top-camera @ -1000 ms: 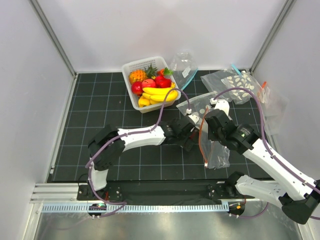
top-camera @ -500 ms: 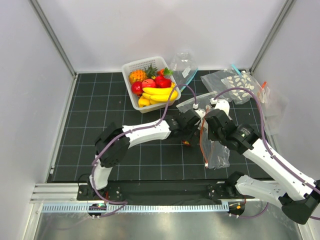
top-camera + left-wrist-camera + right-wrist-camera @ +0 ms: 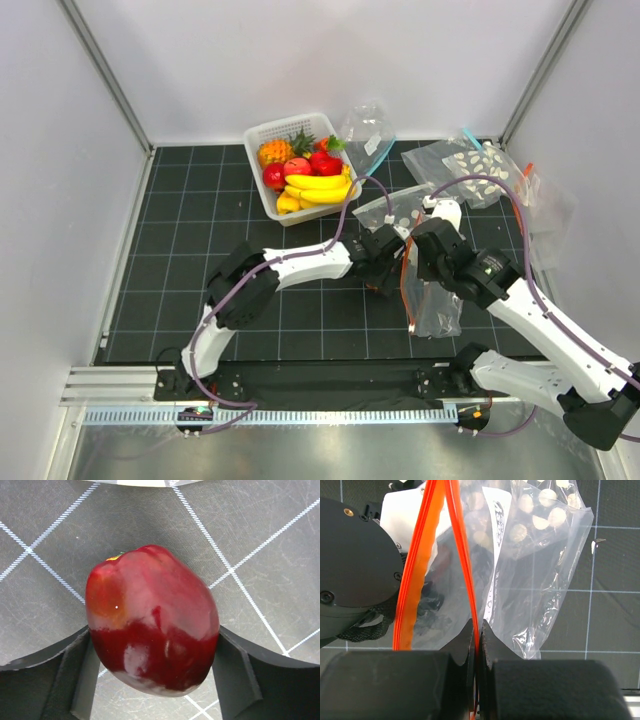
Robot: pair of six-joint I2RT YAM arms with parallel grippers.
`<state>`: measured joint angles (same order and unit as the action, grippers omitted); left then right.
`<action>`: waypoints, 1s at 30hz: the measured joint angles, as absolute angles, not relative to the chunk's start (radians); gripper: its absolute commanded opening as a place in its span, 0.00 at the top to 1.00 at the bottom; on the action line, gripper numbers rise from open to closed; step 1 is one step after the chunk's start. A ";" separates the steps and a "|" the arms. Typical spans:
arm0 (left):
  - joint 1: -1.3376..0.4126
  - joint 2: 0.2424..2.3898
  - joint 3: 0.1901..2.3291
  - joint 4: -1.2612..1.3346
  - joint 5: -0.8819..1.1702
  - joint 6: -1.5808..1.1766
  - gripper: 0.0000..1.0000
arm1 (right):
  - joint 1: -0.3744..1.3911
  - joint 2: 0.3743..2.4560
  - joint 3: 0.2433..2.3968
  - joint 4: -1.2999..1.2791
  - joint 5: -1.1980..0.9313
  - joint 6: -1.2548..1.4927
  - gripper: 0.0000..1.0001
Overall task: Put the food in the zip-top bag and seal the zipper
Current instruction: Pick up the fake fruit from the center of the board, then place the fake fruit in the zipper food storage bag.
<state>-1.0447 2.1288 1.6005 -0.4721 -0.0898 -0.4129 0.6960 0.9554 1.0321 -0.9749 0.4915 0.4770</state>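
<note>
Left gripper (image 3: 155, 672) clamped a red fruit (image 3: 150, 625) just beside the zip-top bag's (image 3: 437, 300) open mouth; right gripper (image 3: 476, 650) pinched the zipper (image 3: 460, 555), holding the bag up. Other food (image 3: 315, 185) sat in the basket (image 3: 256, 160); apparently nothing bagged or sealed.

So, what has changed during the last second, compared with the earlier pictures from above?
The left tool, shut on the red fruit, has moved right, closer to the zip-top bag, and its elbow swung right with it. The grasp on the fruit is new; no release is visible. The right tool stays clamped on the orange zipper, and the basket of fruit is unchanged.
</note>
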 measured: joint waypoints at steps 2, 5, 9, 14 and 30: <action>-1.045 2.128 1.600 -0.472 -0.096 -0.411 0.37 | 0.693 0.953 1.032 -0.975 0.492 0.477 0.98; -1.045 2.111 1.584 -0.470 -0.111 -0.405 0.42 | 0.691 0.953 1.032 -0.974 0.491 0.477 0.98; -1.045 2.025 1.520 -0.475 -0.142 -0.392 0.44 | 0.691 0.953 1.031 -0.973 0.487 0.477 0.98; -1.044 1.804 1.400 -0.468 -0.168 -0.389 0.46 | 0.691 0.953 1.013 -0.963 0.466 0.477 0.99; -1.038 1.331 1.114 -0.189 0.119 -0.553 0.51 | 0.687 0.964 1.010 -0.937 0.392 0.477 0.99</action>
